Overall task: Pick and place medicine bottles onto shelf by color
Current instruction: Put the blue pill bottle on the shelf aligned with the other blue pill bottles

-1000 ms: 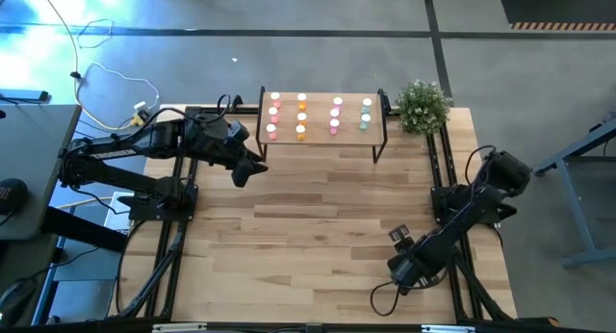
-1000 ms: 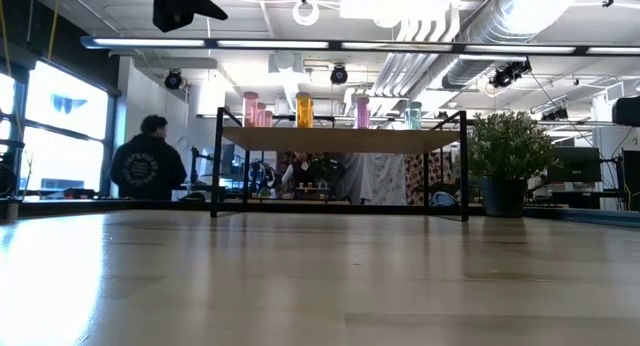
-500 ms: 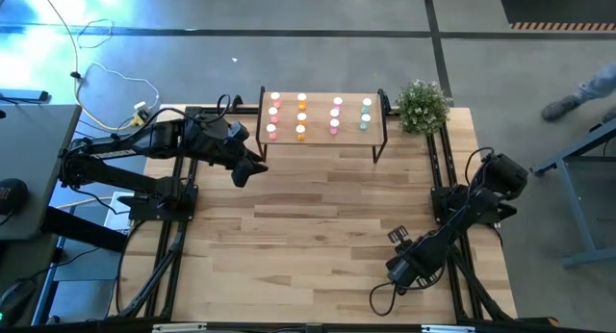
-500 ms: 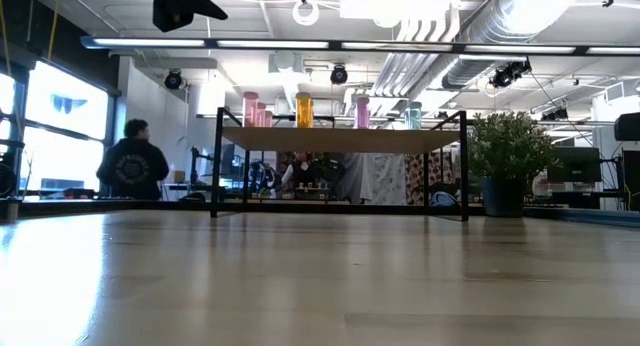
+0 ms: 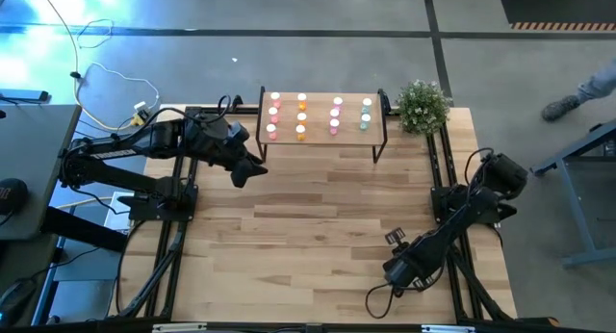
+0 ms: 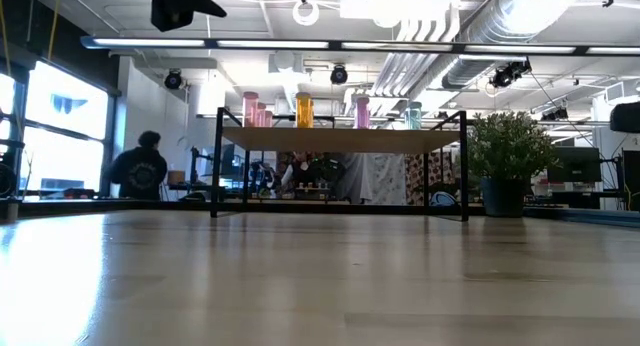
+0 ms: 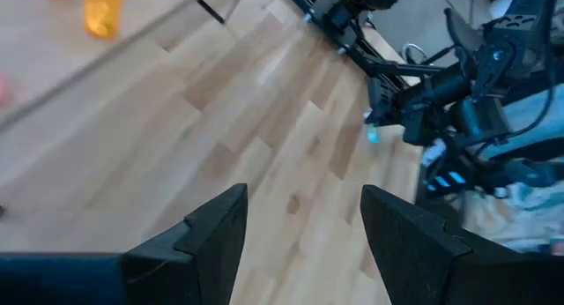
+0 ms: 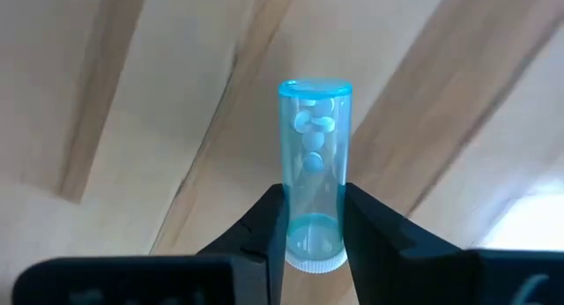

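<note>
One teal bottle point(image 8: 315, 155) (held by right claw point(image 8: 310, 224)) points straight out.

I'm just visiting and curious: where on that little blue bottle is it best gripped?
Low on its round body, as the right gripper now does: one finger against each side of the blue bottle, near the white cap, where the straight wall gives even contact.

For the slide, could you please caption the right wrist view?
Right gripper clamping a blue medicine bottle above the wooden table.
</note>
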You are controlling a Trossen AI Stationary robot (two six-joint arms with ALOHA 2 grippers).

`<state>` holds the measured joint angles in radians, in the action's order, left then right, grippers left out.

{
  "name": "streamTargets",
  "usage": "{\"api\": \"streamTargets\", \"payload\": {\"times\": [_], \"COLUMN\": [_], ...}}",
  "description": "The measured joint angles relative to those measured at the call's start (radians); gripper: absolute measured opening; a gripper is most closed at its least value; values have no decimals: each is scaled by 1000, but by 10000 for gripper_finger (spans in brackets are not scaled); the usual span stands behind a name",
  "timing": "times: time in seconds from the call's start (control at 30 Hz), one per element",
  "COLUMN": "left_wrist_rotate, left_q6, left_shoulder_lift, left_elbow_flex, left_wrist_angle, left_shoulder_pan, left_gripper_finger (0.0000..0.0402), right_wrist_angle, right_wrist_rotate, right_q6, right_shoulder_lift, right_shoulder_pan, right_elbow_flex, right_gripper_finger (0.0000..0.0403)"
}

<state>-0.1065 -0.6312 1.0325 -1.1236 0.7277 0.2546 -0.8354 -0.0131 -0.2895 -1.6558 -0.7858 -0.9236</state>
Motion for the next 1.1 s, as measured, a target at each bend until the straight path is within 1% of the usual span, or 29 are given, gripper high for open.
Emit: {"api": "streamTargets", "payload": {"times": [0.17,0.3,0.5,0.6,0.8,0.9,1.1], "left_wrist_rotate": [-64,-104,-178,-213,-266,-276,-277], "left_q6": [-59,-75,-106,-151,-318,-384,-499], "left_shoulder_lift": [0,0,0,0,0,0,15], "left_elbow_flex": [0,0,0,0,0,0,0], "left_wrist_angle": [1,1,1,0,-1,-25,-142], "left_shoulder_pan": [0,0,0,0,0,-6,-34], "left_gripper_finger": [211,211,211,211,211,211,211], "right_wrist_angle": [-4,-6,-6,-6,-6,-6,-6], "right_wrist_rotate": [78,128,217,269,379,432,488], "right_q6": [9,12,66,112,261,344,602], "right_shoulder_lift": [0,0,0,0,0,0,0], "right_shoulder_pan": [54,111,199,240,311,348,412], "right_elbow_flex": [-71,-141,-276,-348,-479,-532,-601], "right_gripper_finger": [79,79,79,79,79,79,79]}}
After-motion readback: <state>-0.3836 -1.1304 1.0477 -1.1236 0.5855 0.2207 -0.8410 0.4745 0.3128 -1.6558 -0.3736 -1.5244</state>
